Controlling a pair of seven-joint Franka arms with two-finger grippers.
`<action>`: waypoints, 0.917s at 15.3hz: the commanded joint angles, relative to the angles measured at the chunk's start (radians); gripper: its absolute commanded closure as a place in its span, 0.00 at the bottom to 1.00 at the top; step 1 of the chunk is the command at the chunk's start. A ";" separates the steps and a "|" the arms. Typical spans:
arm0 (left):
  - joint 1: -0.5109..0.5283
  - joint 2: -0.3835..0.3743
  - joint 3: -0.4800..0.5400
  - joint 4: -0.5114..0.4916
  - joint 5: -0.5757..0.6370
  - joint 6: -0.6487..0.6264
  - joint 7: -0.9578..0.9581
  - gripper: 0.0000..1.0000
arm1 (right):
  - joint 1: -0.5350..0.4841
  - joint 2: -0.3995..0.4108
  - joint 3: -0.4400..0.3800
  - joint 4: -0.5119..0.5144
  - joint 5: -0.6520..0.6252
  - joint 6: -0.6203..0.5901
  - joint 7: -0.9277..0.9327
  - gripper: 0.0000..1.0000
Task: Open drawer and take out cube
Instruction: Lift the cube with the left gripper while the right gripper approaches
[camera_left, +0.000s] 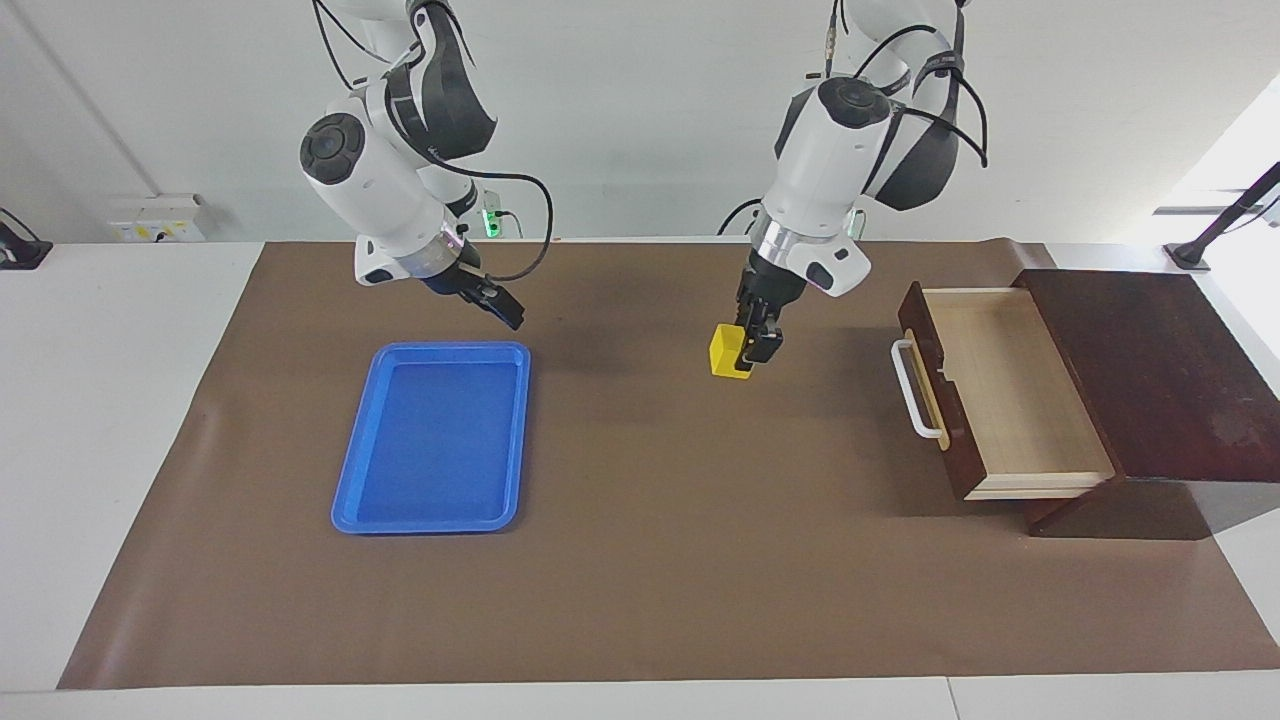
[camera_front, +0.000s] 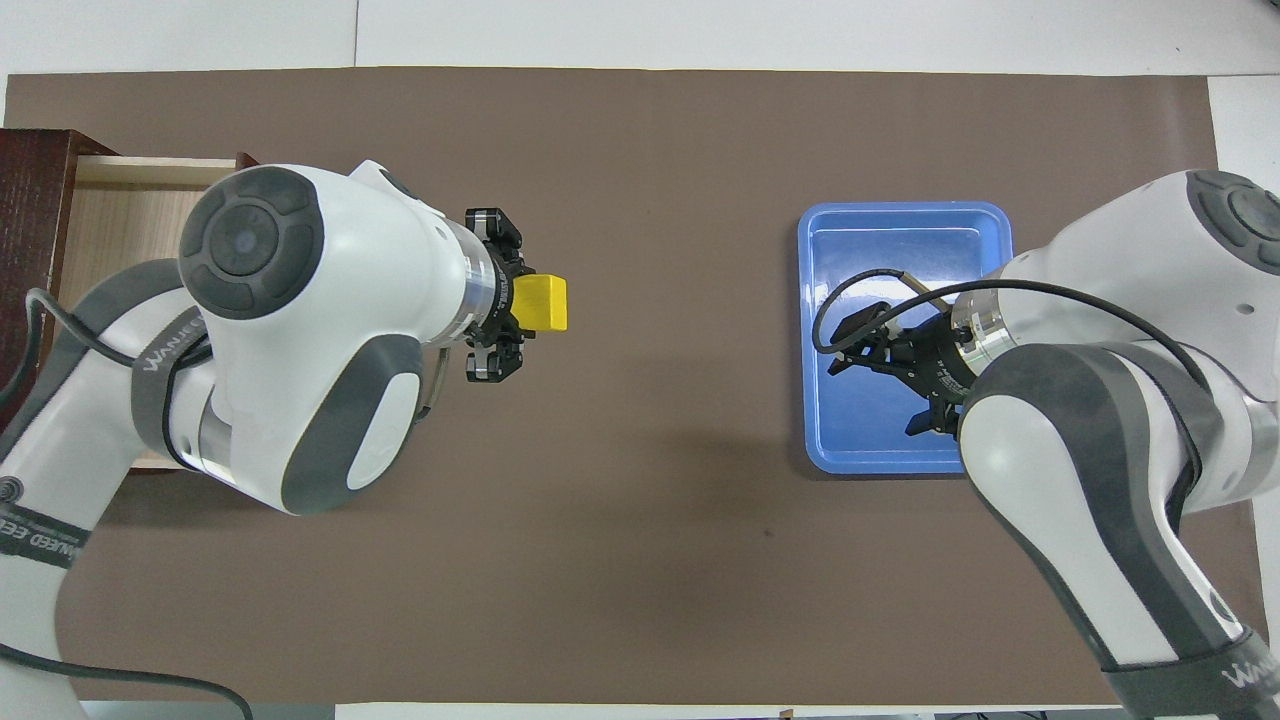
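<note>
The left hand (camera_left: 757, 345) points nearly straight down over the brown mat (camera_left: 640, 560), its fingers clenched on the yellow cube (camera_left: 727, 352), which sticks out to one side of them. The cube hangs well above the mat, out of the drawer and over the open stretch between the drawer and the blue tray. In the overhead view the cube (camera_front: 541, 303) shows past the fingertips, toward the middle of the bench. Above the hand the left arm's white wrist tilts slightly, and the forearm rises steeply to a bent elbow near the robots' edge of the bench, with cables looping over it.

The drawer (camera_left: 1000, 395) stands pulled open at the left arm's end of the bench, its pale wood inside showing. Its dark front carries a white bar handle (camera_left: 912, 390) on a yellow strip and faces the middle of the bench. The dark box (camera_left: 1150, 380) it slides from sits against that end of the mat.

The right hand (camera_left: 498, 305) waits in the air over the edge of the blue tray (camera_left: 400, 500) that lies nearest the robots, fingers released and spread, slanted downward. Its forearm slopes up to a raised elbow. The tray lies flat on the mat toward the right arm's end of the bench (camera_left: 110, 420).
</note>
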 joint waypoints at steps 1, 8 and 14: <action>-0.095 -0.010 0.019 -0.009 -0.005 0.014 -0.153 1.00 | -0.005 -0.016 0.001 -0.019 0.025 0.020 0.007 0.00; -0.143 0.073 0.019 0.059 0.080 -0.047 -0.329 1.00 | 0.019 0.042 0.001 -0.019 0.094 0.068 0.114 0.00; -0.143 0.072 0.019 0.057 0.080 -0.057 -0.332 1.00 | 0.064 0.110 0.001 -0.037 0.252 0.160 0.268 0.00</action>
